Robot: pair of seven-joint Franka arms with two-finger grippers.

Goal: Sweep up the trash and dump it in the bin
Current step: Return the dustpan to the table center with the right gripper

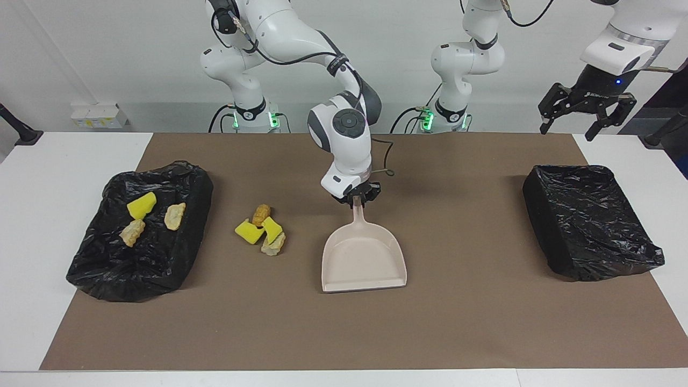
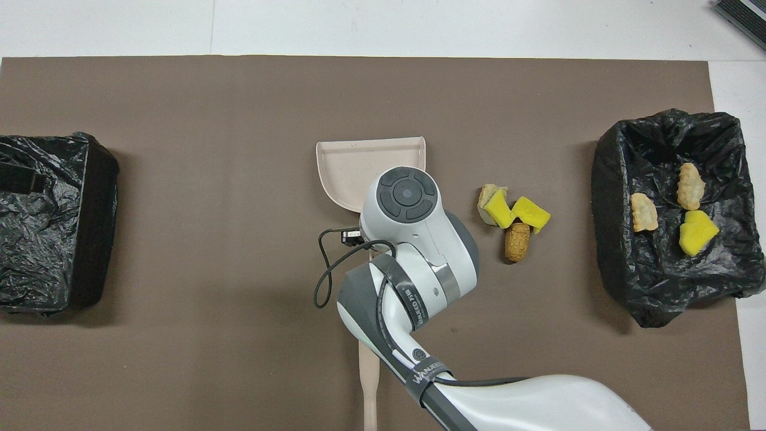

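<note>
Two arms at a tabletop [image 1: 54, 177] under a brown mat [image 1: 462, 322], dustpan at centre.
Toward the right arm's end, a bag-lined bin [image 1: 102, 269] holding three pieces of trash [image 1: 142, 205]; toward the left arm's end, a second lined bin [image 1: 586, 220]. At mid-mat, a beige dustpan [image 1: 363, 258], mouth away from the robots, handle toward them. Right gripper [image 1: 357, 196] down at the tip of that handle, finger spacing impossible to tell. Left gripper [image 1: 585, 110] raised, waiting near the second bin, fingers spread wide. Beside the dustpan, four more scraps [image 1: 263, 230] clustered on the mat. Brush handle [image 2: 368, 383] lying nearest the robots.
</note>
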